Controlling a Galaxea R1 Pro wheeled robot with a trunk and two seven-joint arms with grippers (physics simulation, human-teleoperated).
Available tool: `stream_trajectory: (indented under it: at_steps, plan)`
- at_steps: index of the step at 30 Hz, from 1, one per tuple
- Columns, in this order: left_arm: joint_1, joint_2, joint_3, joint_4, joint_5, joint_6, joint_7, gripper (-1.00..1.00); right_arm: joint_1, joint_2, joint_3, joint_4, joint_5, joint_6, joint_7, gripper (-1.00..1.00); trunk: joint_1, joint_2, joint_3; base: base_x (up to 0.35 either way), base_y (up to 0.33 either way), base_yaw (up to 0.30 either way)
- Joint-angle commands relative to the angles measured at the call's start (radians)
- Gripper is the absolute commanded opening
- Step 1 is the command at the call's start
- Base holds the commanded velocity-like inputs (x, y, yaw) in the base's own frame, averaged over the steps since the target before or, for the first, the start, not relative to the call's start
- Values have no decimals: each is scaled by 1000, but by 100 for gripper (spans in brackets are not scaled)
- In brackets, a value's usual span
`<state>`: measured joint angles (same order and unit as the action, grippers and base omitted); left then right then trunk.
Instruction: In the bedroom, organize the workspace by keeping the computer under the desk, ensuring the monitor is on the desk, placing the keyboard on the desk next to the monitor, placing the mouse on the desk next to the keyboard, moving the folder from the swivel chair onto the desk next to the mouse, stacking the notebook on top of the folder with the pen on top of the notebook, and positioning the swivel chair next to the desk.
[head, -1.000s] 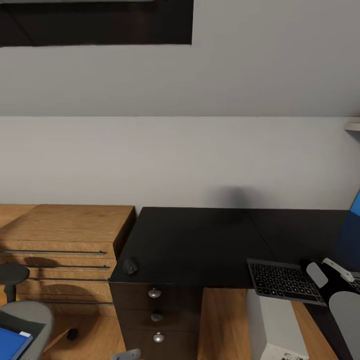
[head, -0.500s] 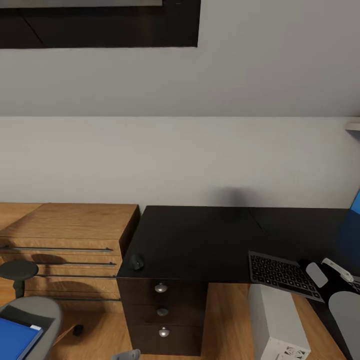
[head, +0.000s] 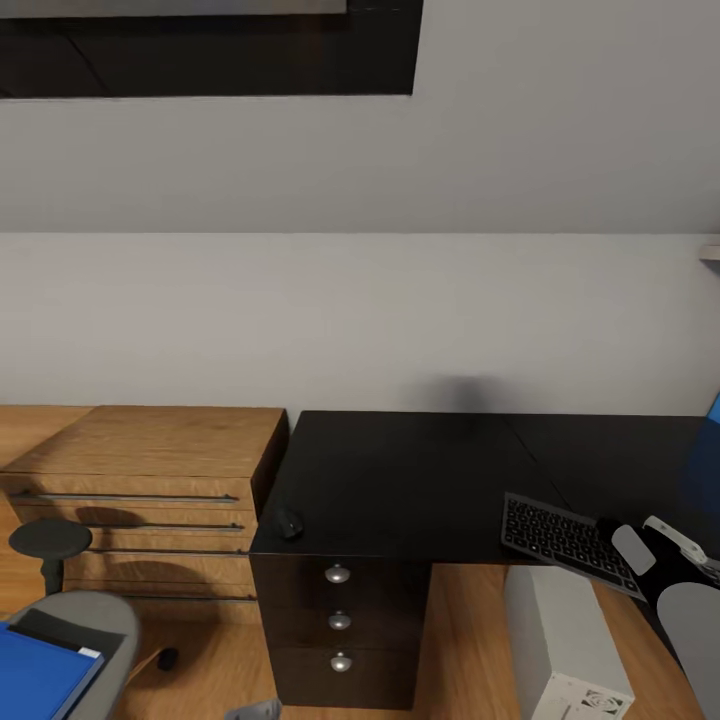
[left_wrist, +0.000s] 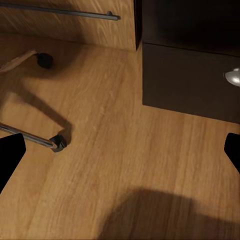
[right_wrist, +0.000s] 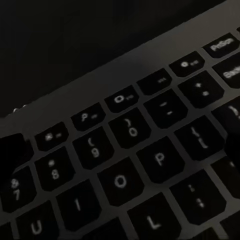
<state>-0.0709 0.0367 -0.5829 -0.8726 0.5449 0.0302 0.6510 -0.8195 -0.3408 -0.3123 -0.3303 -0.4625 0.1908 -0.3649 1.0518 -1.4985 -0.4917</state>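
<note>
The black desk (head: 400, 470) stands against the wall, and the small dark mouse (head: 289, 522) lies at its front left corner. The keyboard (head: 560, 538) rests slanted at the desk's inner corner, its right end under my right arm (head: 672, 572). My right gripper (right_wrist: 120, 150) hovers close over the keyboard (right_wrist: 125, 170) keys, dark fingertips (right_wrist: 10, 152) wide apart. The grey-white computer (head: 565, 640) stands on the floor below. The swivel chair (head: 85, 615) holds the blue folder (head: 40, 675) at lower left. My left gripper (left_wrist: 120, 155) is open above the wood floor.
A light wood drawer chest (head: 150, 465) adjoins the desk's left side. The desk's dark drawer unit (head: 338, 620) has three silver knobs. Chair base legs and a caster (left_wrist: 57, 143) cross the floor near my left gripper. A blue surface (head: 712, 410) shows at the right edge.
The whole view has shifted left as the camera moved. The keyboard now lies farther back over the desk top relative to its front edge. More of the chair and computer shows.
</note>
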Motion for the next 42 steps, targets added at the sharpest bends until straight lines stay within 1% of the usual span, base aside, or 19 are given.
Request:
stream_trajectory:
  at_steps: [1,7,11,18,30,34,38,42]
  plan:
    - [-1,1,-6,-2,4,4,8,100,0,0,-5,22,-18,4,-5,100,0,-1,-1,-2,10,0]
    - [-1,-1,-7,0,4,5,8,100,0,0,-5,22,-18,4,-5,100,0,-1,-1,-10,12,0]
    - [-1,-1,-9,3,4,5,6,100,0,0,-5,22,-18,4,-5,100,0,-1,-1,-154,139,0]
    - [-1,-4,-11,27,3,3,4,100,0,1,-5,22,-18,4,-5,100,0,-1,-1,-42,34,0]
    - [-1,-4,-11,29,3,4,3,100,0,3,-4,22,-18,4,-5,100,0,-1,-1,-26,17,0]
    - [-1,-4,-11,29,3,4,3,100,0,8,-3,22,-18,4,-5,100,0,-1,-1,-168,106,0]
    - [-1,-4,-11,29,3,3,3,100,0,20,-3,19,-17,4,-6,100,0,-1,-1,-53,30,0]
    - [-1,-4,-11,29,3,2,3,100,0,23,-4,18,-17,3,-6,100,0,-1,-1,-10,6,0]
